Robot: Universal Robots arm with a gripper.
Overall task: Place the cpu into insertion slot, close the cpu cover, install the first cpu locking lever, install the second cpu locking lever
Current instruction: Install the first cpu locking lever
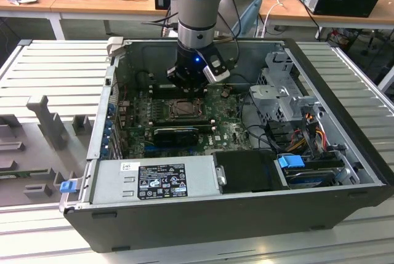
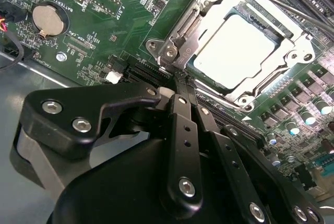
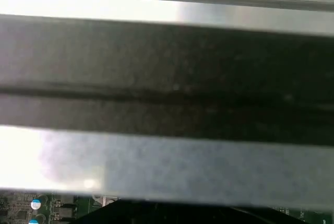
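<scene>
The gripper [image 2: 176, 85] is seen low over the motherboard [image 2: 130, 20], its fingers [image 2: 182, 110] pressed together on nothing, tips just short of the cover [image 2: 219, 10]. Just beyond, the cpu [image 2: 237, 51] is seated in the slot [image 1: 184, 109], the cover closed over its edges.

A: Even, bright room light in the exterior view; the case [image 1: 345, 208] interior sits shaded.
B: Glare whitens the cpu [image 2: 241, 50] in the second wrist view; the first wrist view is blurred, washed-out.
</scene>
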